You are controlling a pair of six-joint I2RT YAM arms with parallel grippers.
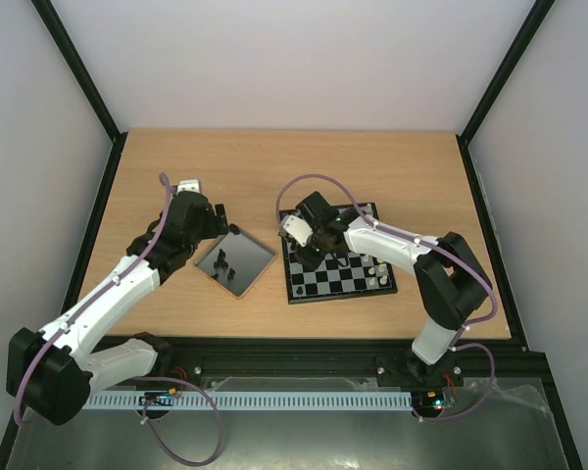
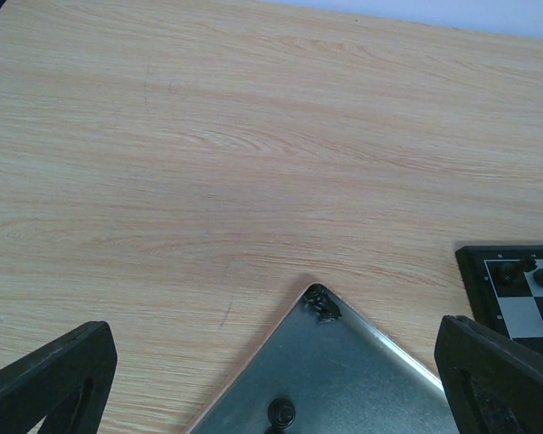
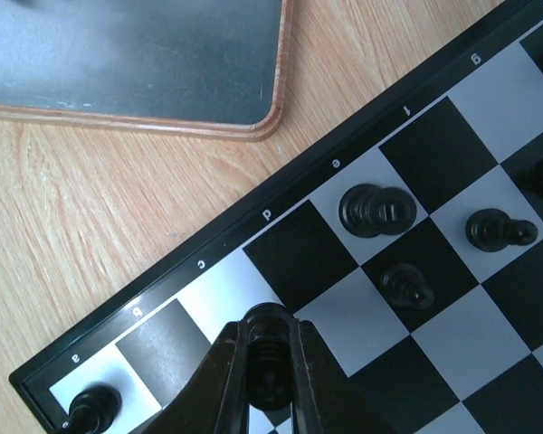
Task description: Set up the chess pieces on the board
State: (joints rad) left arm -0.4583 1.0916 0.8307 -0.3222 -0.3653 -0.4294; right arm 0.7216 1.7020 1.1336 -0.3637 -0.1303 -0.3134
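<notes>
The checkered board (image 1: 338,269) lies right of centre; its corner shows in the left wrist view (image 2: 507,271). My right gripper (image 3: 270,366) is shut on a black chess piece (image 3: 271,339) and holds it over the board's edge squares near columns c and d (image 3: 281,253). Other black pieces stand on the board: one on the e square (image 3: 373,210), one beside it (image 3: 405,285), one further right (image 3: 498,231), one at the a corner (image 3: 92,409). My left gripper (image 2: 271,398) is open above the grey tray (image 2: 344,380), which holds black pieces (image 2: 323,305) (image 2: 281,414).
The grey tray (image 1: 235,261) lies left of the board on the wooden table (image 1: 274,166); its corner shows in the right wrist view (image 3: 163,63). White pieces (image 1: 377,272) stand at the board's right side. Black frame posts edge the table.
</notes>
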